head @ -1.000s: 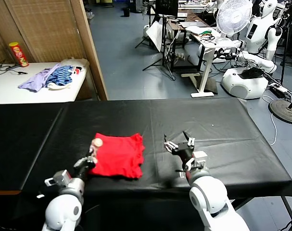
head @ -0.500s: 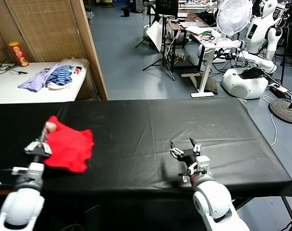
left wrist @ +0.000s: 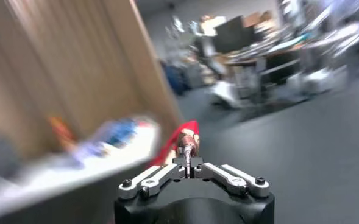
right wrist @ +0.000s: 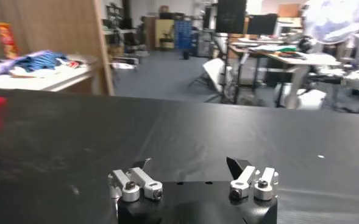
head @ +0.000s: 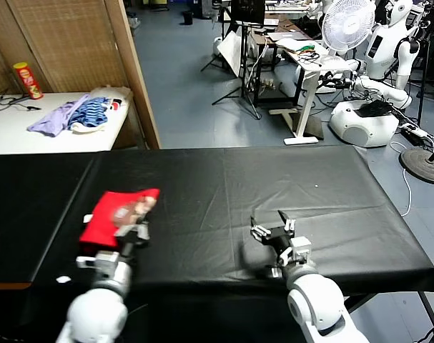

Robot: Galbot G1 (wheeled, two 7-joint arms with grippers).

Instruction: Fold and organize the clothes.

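Head view, clock refs from centre of black surface (head: 224,179).

Red T-shirt (head: 113,214): folded bundle at approx 9 o'clock, held up above the black cloth by the left gripper, well inside the near edge and well short of the far edge. Small pale print patch showing at its near-right corner. In left wrist view, red cloth (left wrist: 178,141) pinched right at the jaw tips, rest blurred.

Left gripper (head: 133,230): at shirt's near-right corner, approx 8 o'clock. Jaws narrow, closed on shirt hem. Arm body low at near edge of surface.

Right gripper (head: 272,232): approx 5 o'clock, hovering just above cloth, near the front edge. Jaws wide, nothing between them; same in right wrist view (right wrist: 190,167). Well apart from shirt.

Open room:
- Between grippers: bare black cloth, no obstacles.
- 12 to 3 o'clock: bare cloth out to far and right edges; one tiny white speck near 2 o'clock.
- 9 to 11 o'clock: bare cloth beyond shirt, up to far-left edge.
- Small white bit on the left arm at near-left edge, approx 7 o'clock, apart from shirt.

Beyond far edge:
- White side table (head: 16,132) at approx 10 o'clock, with heap of lilac and blue-striped garments (head: 74,114) and a red-yellow can (head: 28,80).
- Wooden screen panel (head: 134,71) upright just behind far edge, approx 11 o'clock.
- Floor, desks, fan, other robots further off at 12 to 2 o'clock.
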